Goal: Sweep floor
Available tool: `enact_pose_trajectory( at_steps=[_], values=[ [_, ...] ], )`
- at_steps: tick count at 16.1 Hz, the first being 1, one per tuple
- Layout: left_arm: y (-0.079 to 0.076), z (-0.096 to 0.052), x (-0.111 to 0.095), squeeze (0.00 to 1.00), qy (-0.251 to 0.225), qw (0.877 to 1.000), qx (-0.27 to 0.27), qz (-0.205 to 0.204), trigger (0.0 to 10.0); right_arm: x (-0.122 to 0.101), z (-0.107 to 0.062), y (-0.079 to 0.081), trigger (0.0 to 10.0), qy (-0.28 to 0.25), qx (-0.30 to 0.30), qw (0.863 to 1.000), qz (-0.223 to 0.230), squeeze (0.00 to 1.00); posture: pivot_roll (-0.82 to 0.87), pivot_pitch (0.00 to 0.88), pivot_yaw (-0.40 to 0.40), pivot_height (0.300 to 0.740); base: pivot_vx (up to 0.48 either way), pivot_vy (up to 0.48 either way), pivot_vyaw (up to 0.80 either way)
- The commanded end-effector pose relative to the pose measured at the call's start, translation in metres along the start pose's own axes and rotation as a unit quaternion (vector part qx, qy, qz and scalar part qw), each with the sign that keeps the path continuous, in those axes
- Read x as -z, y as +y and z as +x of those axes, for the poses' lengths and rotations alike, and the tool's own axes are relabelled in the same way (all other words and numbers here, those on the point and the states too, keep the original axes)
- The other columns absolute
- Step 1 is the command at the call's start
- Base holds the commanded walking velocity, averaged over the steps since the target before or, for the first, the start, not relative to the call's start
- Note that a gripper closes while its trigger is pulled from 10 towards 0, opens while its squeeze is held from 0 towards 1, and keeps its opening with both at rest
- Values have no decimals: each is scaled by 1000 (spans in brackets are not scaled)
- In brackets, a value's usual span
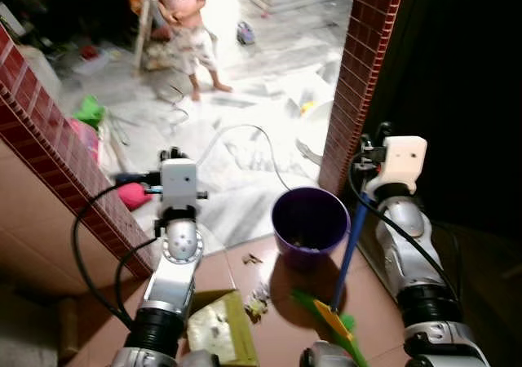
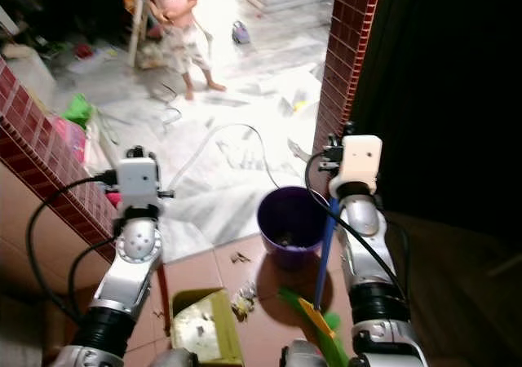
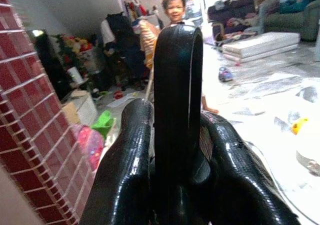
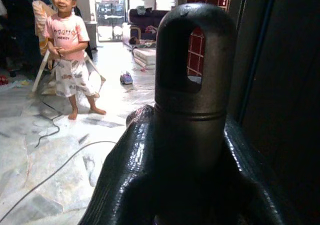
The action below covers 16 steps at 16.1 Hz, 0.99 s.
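At the far left a low red-brick-tiled wall (image 1: 57, 163) runs along the edge of the terracotta tiled floor (image 1: 277, 322), with a pink and green bundle (image 1: 134, 194) lying beyond it. The left gripper (image 3: 172, 135) is raised above the floor, its black fingers (image 3: 132, 160) clenched around a flat black handle (image 3: 177, 75) that stands up between them; below the left arm lies an olive-green dustpan (image 1: 222, 328) holding pale scraps, and just beside it a small pile of debris (image 1: 258, 302) rests on the tiles. Farther right a purple plastic bucket (image 1: 310, 220) stands at the threshold next to a red-tiled pillar (image 1: 359, 65), with a little litter inside. A grey cable (image 1: 245, 134) trails over the white marble floor behind, where a person in a pink shirt (image 4: 67, 35) stands barefoot. The broom's blue pole (image 1: 352, 236) leans up from its green and yellow head (image 1: 334, 322) near the bucket, and the right gripper (image 4: 195, 150) grasps its dark looped end cap (image 4: 195, 60) at the top, fingers closed tightly on it.
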State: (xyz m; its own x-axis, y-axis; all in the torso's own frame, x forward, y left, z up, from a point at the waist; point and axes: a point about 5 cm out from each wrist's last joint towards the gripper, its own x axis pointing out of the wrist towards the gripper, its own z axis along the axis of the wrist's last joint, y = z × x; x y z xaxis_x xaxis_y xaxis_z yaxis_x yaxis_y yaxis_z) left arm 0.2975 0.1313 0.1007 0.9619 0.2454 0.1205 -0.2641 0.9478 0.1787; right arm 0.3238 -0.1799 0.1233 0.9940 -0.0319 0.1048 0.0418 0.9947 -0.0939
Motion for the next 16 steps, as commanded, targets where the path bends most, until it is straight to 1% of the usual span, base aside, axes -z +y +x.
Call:
enact_pose_trajectory(
  at_steps=[1, 3, 4, 6, 8, 9, 10, 11, 13, 16],
  values=[
    [10, 7, -7, 0, -23, 999, -22, 29, 10000, -6, 4, 4, 10000, -12, -7, 1000, -10, 0, -143, 0, 69, 740, 0, 0, 0],
    [14, 8, -5, 0, -17, 998, -40, 38, 10000, -6, 4, 3, 10000, -12, -8, 1000, -10, 0, -144, 0, 69, 740, 0, 0, 0],
    [14, 9, -4, 0, -13, 998, -41, 36, 10000, -6, 6, 3, 10000, -12, -7, 1000, -10, 0, -143, 0, 69, 740, 0, 0, 0],
    [13, 10, -3, 0, -8, 999, -40, 30, 10000, -11, 14, 3, 10000, -16, 2, 1000, -8, 0, -140, 0, 62, 740, 0, 0, 0],
    [8, 12, -2, 0, -1, 999, -33, 8, 10000, -21, 26, 11, 10000, -27, -1, 1000, 7, 0, -131, 0, 52, 740, 0, 0, 0],
    [4, 15, -4, 0, -2, 999, -34, 5, 10000, -28, 33, 18, 10000, -31, -6, 999, 25, 0, -130, 0, 49, 740, 0, 0, 0],
    [2, 18, -10, 0, -14, 999, -41, 11, 10000, -33, 37, 23, 10000, -36, -12, 998, 40, 0, -125, 0, 48, 740, 0, 0, 0],
    [-2, 20, -14, 0, -18, 999, -36, -2, 10000, -37, 39, 27, 10000, -42, -20, 998, 41, 0, -118, 0, 45, 740, 0, 0, 0],
    [-8, 24, -17, 0, -28, 999, -21, -9, 10000, -38, 40, 32, 10000, -47, -31, 997, 59, 0, -117, 0, 43, 740, 0, 0, 0],
    [-13, 30, -16, 0, -26, 1000, -15, -2, 10000, -36, 40, 34, 10000, -44, -32, 996, 66, 0, -127, 0, 45, 740, 0, 0, 0]
  ],
)
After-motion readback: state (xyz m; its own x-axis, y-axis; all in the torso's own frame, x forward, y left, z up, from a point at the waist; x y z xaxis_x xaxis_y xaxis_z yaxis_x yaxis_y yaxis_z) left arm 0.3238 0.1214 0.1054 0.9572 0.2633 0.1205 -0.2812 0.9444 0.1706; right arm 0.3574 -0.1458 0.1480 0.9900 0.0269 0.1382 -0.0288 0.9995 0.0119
